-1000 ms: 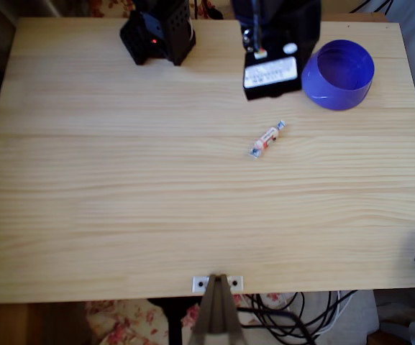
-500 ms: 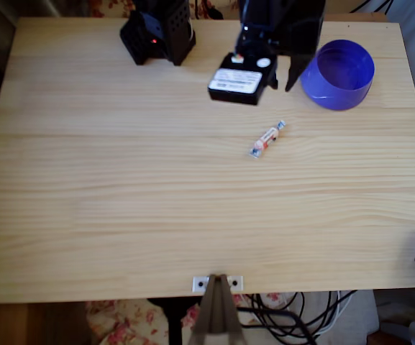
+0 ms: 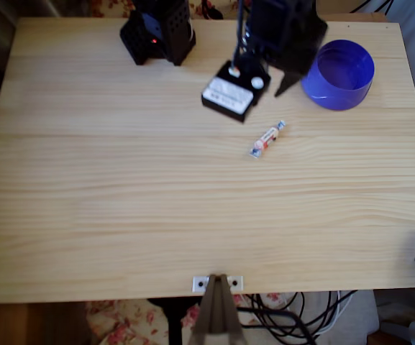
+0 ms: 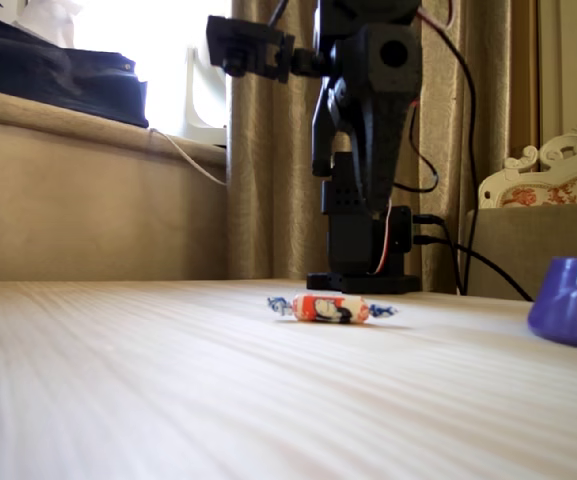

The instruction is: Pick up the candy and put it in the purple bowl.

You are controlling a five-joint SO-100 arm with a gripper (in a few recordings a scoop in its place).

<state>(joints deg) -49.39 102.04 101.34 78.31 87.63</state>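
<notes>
The candy [image 3: 267, 138] is a small wrapped sweet, white with an orange-red middle and bluish twisted ends. It lies flat on the wooden table [image 3: 121, 201], free of any grip, and it shows in the fixed view as well [image 4: 331, 308]. The purple bowl [image 3: 339, 74] stands upright at the table's far right, with its edge in the fixed view [image 4: 573, 302]. In the overhead view my black gripper [image 3: 273, 89] hangs above the table between bowl and candy, just beyond the candy. One pointed finger [image 3: 282, 83] stands apart from the labelled motor block [image 3: 229, 93]. It looks open and holds nothing.
The arm's black base [image 3: 158, 32] sits at the table's far edge, left of the gripper. In the fixed view the arm [image 4: 368, 110] stands upright behind the candy, with cables [image 4: 448, 240] trailing right. A clamp [image 3: 218, 284] grips the near edge.
The gripper head has turned and swung left and slightly toward the candy, its labelled block now tilted. Candy and bowl have not moved.
</notes>
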